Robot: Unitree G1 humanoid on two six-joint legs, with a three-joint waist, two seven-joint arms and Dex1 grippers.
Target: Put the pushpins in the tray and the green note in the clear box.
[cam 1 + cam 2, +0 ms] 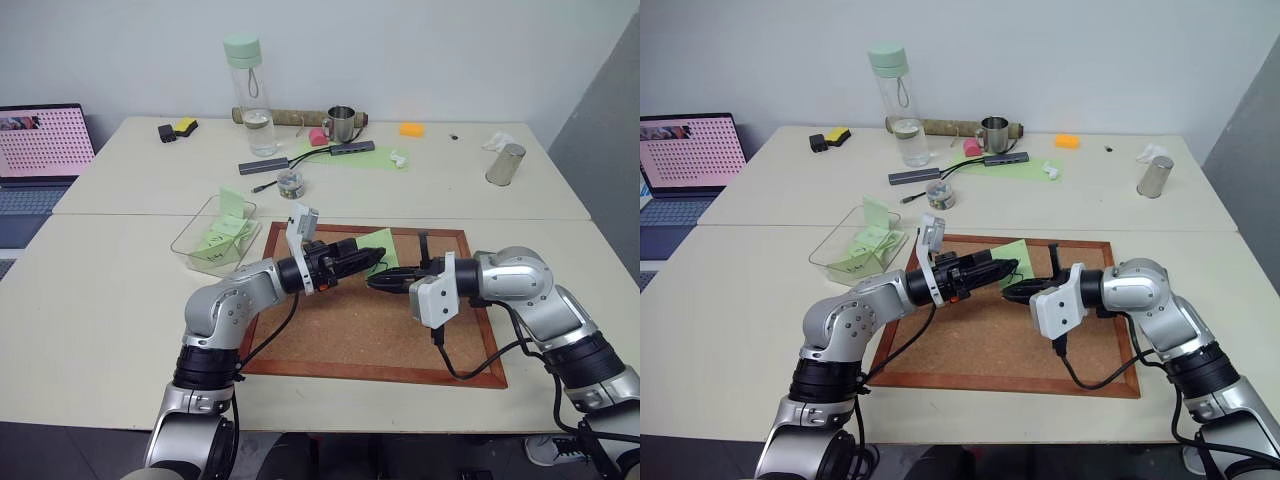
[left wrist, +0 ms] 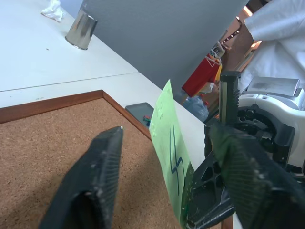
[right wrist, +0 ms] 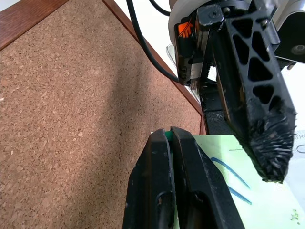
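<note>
My right gripper (image 3: pixel 172 143) clenched on note (image 2: pixel 170 157) edge, over corkboard (image 1: pixel 340 330) middle. My left gripper (image 2: pixel 167 143) spread, straddling note. Box (image 1: pixel 195 240) beyond board's left corner, nearer left arm.

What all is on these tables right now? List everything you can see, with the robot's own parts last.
green note: one, light green, held up over the corkboard in the right gripper
corkboard: one, wood-framed, near table
clear box: one, transparent, left of the corkboard, green notes inside
tray: one, dark grey, just past the corkboard's edge
bottle: one, clear with mint cap, far table
glass jar: one, small, round, far table
metal mug: one, silver, far table
metal cup: one, silver, upside down, far right
pale green sheet: one, far table
laptop: one, open, far left
left gripper: black, open either side of the note
right gripper: black, shut on the note's edge
</note>
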